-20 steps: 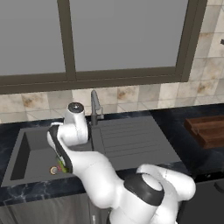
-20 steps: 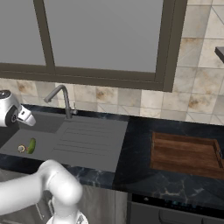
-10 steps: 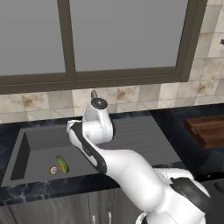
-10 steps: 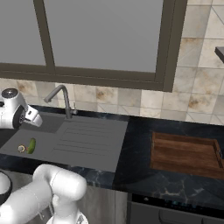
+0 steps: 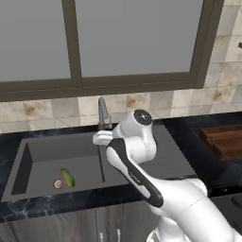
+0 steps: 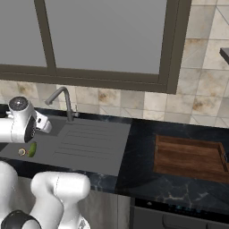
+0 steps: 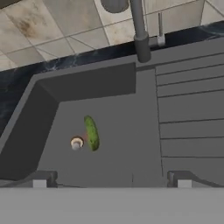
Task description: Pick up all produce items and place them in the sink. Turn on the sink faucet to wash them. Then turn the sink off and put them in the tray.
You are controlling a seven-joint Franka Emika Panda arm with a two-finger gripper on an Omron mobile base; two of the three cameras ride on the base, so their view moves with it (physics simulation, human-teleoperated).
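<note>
The white arm rises from the base, bends forward over the counter edge and ends with its wrist held above the sink (image 5: 33, 156), just in front of the faucet (image 5: 102, 113). The gripper (image 7: 111, 178) points down and forward toward the basin; in the hand view its two dark fingertips (image 7: 40, 179) stand far apart at the bottom, wide open with nothing between them. In the left base view the wrist and forearm cover much of the ridged drainboard, and the fingers themselves cannot be made out there. In the right base view the hand sits at the left edge, hiding part of the basin.

On the basin floor lies the green cucumber (image 5: 67, 177), with the small round tan item (image 5: 57, 184) just beside it; a red drain mark shows between them in the hand view, partly hidden. Whether the two touch is hard to tell.

Beyond them the faucet stands at the back rim of the sink, its spout top cut off in the hand view. Its small side lever (image 7: 160, 27) shows beside the stem.

Far to the right on the dark counter (image 6: 143, 147) sits the wooden tray (image 6: 188, 157), cut off at the right edge of the left base view. Behind all runs the tiled wall (image 6: 147, 102) under a window (image 6: 107, 36).
</note>
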